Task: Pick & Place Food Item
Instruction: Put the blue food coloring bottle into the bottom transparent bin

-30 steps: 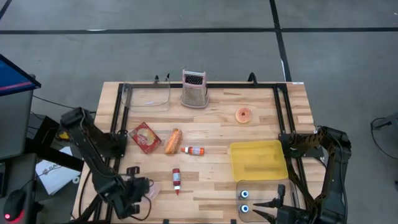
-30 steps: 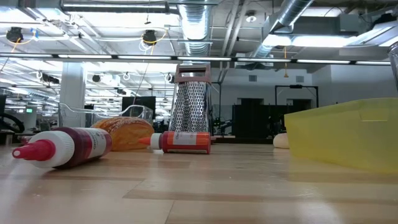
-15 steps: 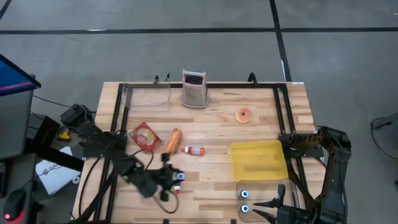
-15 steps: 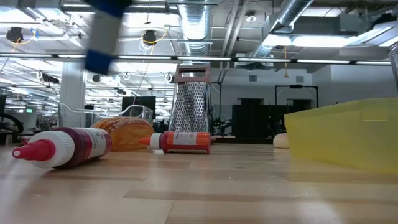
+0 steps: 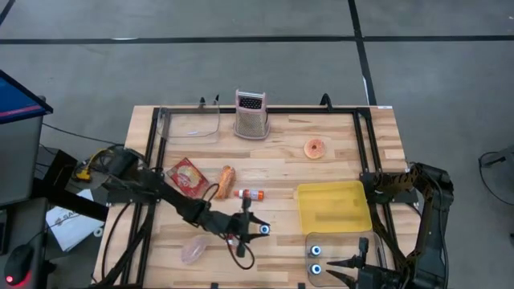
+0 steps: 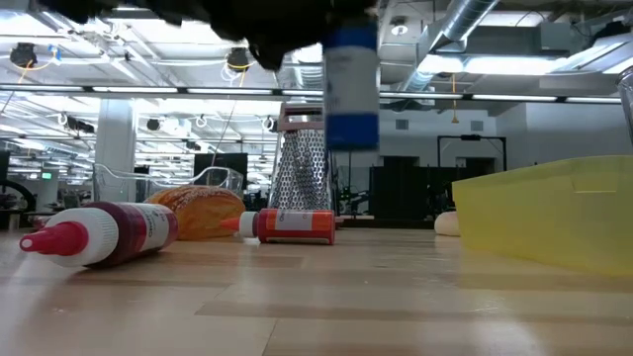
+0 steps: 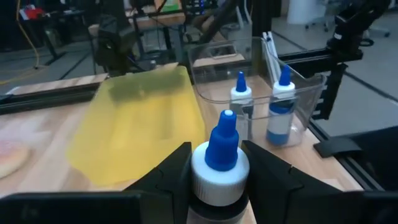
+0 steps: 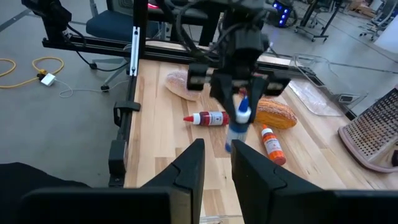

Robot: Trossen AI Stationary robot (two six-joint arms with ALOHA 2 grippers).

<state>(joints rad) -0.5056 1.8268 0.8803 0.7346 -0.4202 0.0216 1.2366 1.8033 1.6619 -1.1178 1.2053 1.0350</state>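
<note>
The left pincer [image 5: 255, 229] is clamped on a blue-capped bottle [image 7: 219, 163] and holds it in the air above the middle of the surface [image 5: 281, 172], toward its front edge. The pick therefore looks done; the placing is left. The likely goal is the clear bin [image 5: 341, 255] at the front right corner, where two similar blue-capped bottles [image 5: 316, 260] already stand, though the yellow tray [image 5: 333, 205] just behind it cannot be ruled out.

The right pincer [image 8: 214, 167] waits above the clear bin at the front right corner, its fingers close together with only a narrow gap and nothing between them.

A red-capped sauce bottle [image 6: 99, 232], an orange bottle [image 5: 252, 194], a bread roll [image 5: 224, 181], a packet [image 5: 187, 177], a donut [image 5: 314, 148] and a grater [image 5: 250, 115] lie or stand untouched.

In the low view the bottle's cap is cut off by the dark arm. A pale pink object [image 5: 193, 250] near the front edge is too blurred to name.
</note>
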